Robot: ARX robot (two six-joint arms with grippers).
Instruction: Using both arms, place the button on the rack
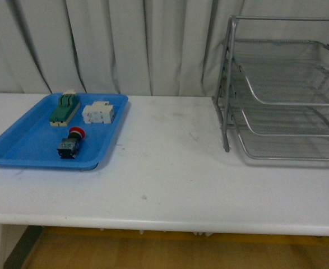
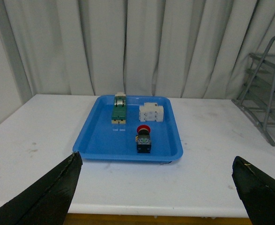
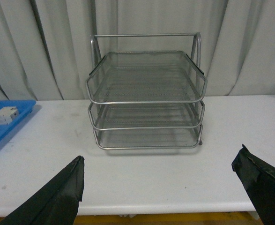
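On the white table (image 1: 170, 168), at your 10 o'clock in the front view, the blue tray (image 1: 18, 148) holds the button (image 1: 70, 143), lying red cap toward the curtain (image 1: 125, 45). A green-and-beige block (image 1: 63, 109) sits at its 12 o'clock and a white block (image 1: 98, 113) at its 1 o'clock, both near it but apart. The rack (image 1: 282, 101) stands at your 2 o'clock, well apart from the tray, with tabletop between them; the frame edge cuts off its right side. Your left gripper (image 2: 156, 161) faces the tray, its fingers (image 2: 53, 197) spread wide and holding nothing. Your right gripper (image 3: 159, 157) faces the rack, its fingers (image 3: 57, 199) equally wide and empty. Only blurred dark fingertips show; neither arm appears in the front view.
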